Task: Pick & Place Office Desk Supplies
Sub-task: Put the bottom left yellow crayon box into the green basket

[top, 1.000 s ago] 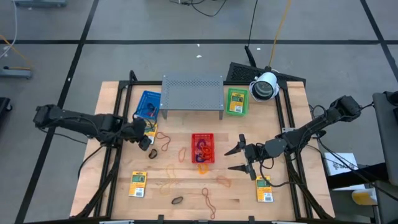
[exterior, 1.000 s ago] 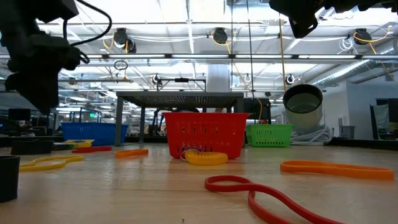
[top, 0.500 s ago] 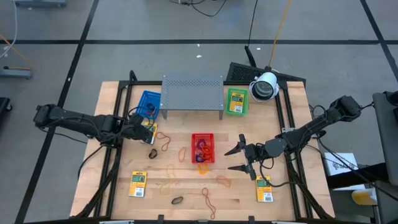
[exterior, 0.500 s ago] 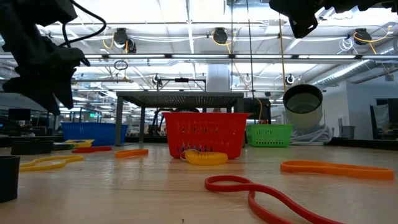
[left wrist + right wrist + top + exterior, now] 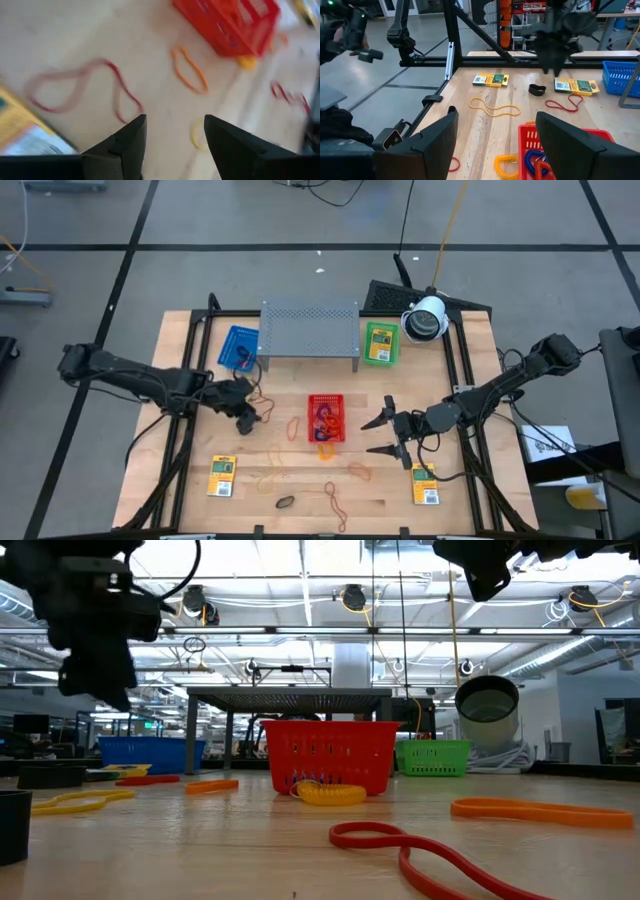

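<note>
At the table's near edge lie two packets — flat, yellow with green labels — one by the left corner, the other by the right. Between them, thin tan loops trail over the wood, beside a small dark loop and an orange loop.

Further in, the right gripper hangs just right of the red basket, its fingers spread wide and holding nothing. The basket holds a tangle of bands, blue and orange among them; a yellow loop rests against its near side.

Left of the basket, an orange band and a red band lie loose on the wood. The left gripper hovers over this patch — fingers parted, empty — with the red band and orange band showing past its fingertips. The corner of another packet lies beside the red band there.

At the far side stand the blue basket, the grey rack and the green basket.
</note>
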You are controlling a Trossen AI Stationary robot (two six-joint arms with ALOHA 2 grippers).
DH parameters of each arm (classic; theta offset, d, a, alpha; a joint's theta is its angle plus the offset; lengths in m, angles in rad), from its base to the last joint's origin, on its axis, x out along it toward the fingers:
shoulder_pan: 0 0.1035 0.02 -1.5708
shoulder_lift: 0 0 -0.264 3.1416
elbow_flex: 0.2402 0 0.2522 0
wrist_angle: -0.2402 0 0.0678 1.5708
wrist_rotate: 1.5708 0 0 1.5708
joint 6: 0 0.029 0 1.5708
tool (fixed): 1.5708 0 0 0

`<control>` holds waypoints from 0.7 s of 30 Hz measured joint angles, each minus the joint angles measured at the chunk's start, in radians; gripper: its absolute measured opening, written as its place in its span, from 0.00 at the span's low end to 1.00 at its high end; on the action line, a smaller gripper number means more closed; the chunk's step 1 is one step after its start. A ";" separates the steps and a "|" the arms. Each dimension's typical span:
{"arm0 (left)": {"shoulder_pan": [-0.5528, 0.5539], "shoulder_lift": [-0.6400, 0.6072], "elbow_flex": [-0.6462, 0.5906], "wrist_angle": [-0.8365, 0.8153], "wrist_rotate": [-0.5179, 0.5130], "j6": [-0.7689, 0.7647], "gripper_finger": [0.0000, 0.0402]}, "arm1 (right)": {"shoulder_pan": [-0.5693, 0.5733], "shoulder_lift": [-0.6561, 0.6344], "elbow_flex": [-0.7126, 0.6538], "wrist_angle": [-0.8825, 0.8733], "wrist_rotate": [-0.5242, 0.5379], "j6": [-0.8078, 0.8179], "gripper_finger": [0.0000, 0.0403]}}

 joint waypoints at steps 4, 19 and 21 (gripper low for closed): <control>-0.060 0.053 0.000 0.000 0.070 -0.009 0.52 | 0.000 0.001 0.000 -0.004 -0.025 0.005 0.64; -0.294 0.121 0.000 -0.077 0.399 -0.150 0.52 | -0.048 0.129 0.000 0.055 -0.107 0.022 0.64; -0.312 0.121 0.000 -0.122 0.357 -0.150 0.52 | -0.053 0.138 0.000 0.059 -0.106 0.022 0.64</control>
